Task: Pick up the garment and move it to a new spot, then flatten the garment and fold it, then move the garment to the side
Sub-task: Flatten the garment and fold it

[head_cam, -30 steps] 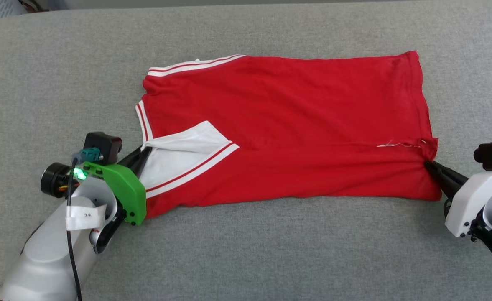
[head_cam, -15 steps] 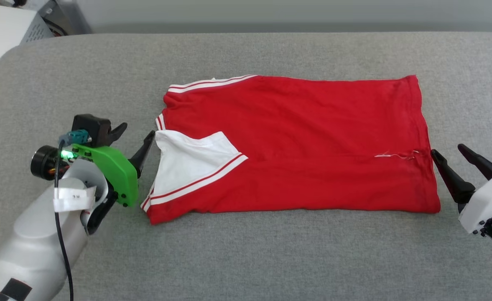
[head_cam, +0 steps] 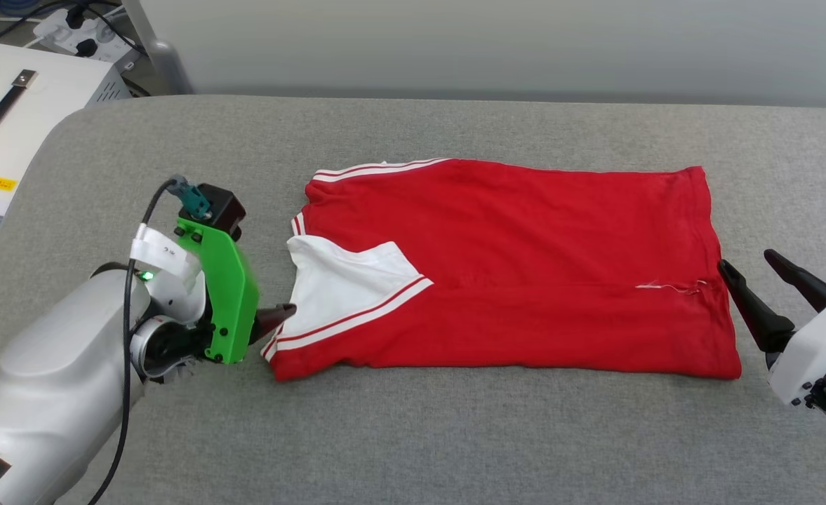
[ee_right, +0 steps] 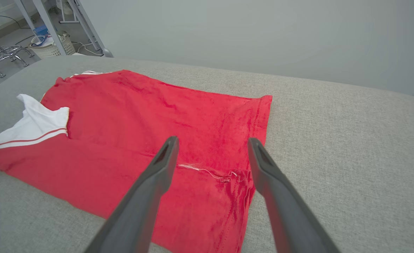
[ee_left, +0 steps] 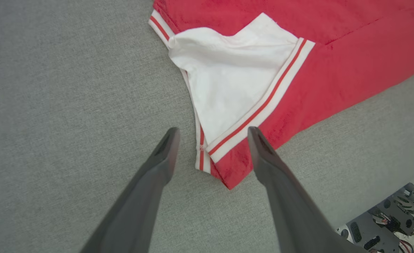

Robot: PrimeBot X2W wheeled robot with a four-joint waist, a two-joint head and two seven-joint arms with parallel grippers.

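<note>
Here, soft red garment (head_cam: 525,280), rectangular on nubby grey surface (head_cam: 455,435); left fingers (ee_left: 159,168) and right fingers (ee_right: 159,175) apart.

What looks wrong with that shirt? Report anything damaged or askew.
A loose white thread trails from a puckered seam near the garment's right edge, like stitching come undone. The white sleeve lies folded across the red body.

A: Entry one, left claw (ee_left: 210,130)?
B: Formerly clamped on the white, red-striped sleeve (head_cam: 342,280) of the red jersey-style fabric shirt (head_cam: 525,266). Now let go, fingers spread astride the cuff corner, wrist rolled.
A: Entry two, right claw (head_cam: 745,258)?
B: Formerly pinching the hem corner (head_cam: 718,284). Now released, fingers parted, drawn just clear.
A: Entry three, head camera?
B: Tilted upward.
</note>
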